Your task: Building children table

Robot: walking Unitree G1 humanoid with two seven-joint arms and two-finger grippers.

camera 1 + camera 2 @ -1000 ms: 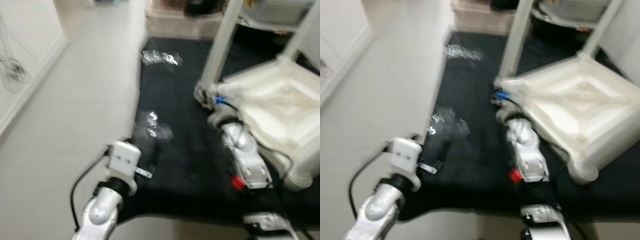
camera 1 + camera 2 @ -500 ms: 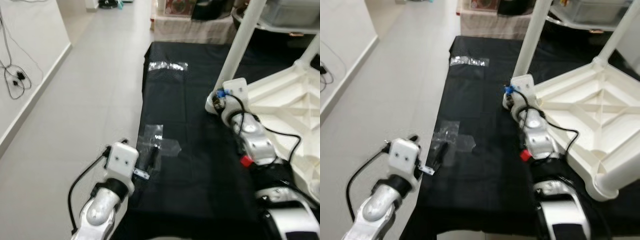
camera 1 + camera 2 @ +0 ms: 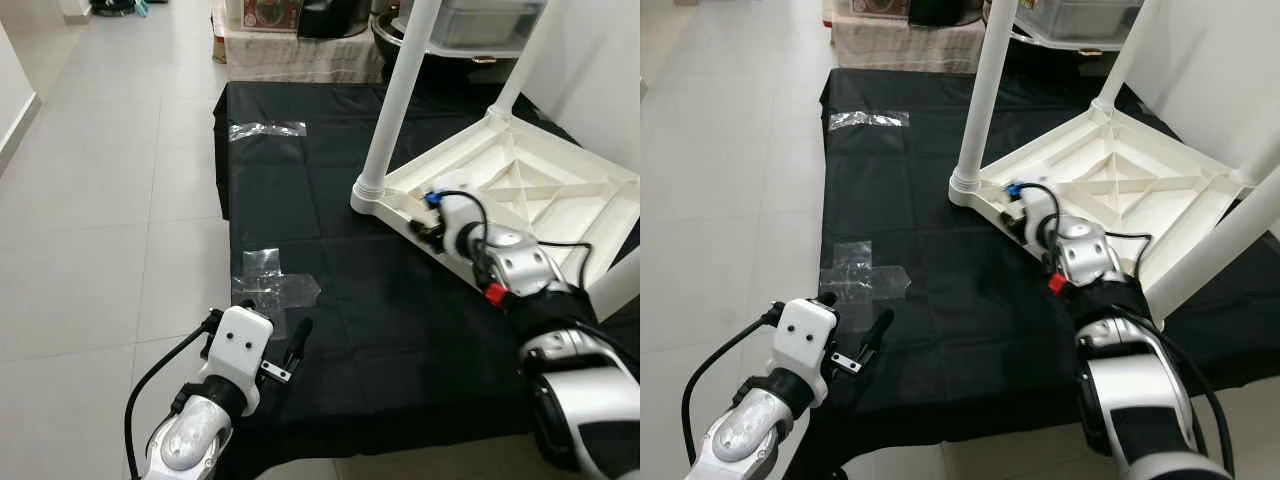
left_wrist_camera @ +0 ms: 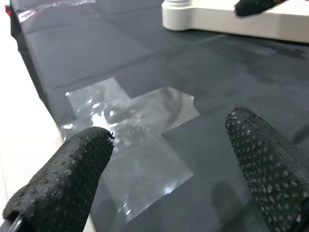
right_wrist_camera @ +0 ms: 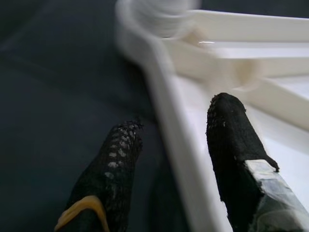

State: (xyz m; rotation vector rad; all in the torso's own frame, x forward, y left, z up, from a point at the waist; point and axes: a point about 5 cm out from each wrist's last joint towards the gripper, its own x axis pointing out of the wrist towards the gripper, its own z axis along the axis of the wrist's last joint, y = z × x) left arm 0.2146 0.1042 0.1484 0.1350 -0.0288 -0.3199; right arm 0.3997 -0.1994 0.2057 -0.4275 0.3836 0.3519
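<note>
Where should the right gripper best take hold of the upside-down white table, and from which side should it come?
Probably the thin raised rim of the table, near the corner with the upright leg. The right gripper comes from outside the edge, open, one finger over the black mat, the other inside. The rim looks narrow enough to pinch.

The robot's left arm reaches forward and low from the lower left, its left gripper (image 4: pixel 169 145) pointing ahead with its two black fingers (image 4: pixel 63 179) spread wide apart and nothing between them. The right arm stretches forward from the lower right, silver wrist bent inward. The right gripper (image 5: pixel 176 140) has its fingers (image 5: pixel 229 140) parted, one on each side of a white rim.
</note>
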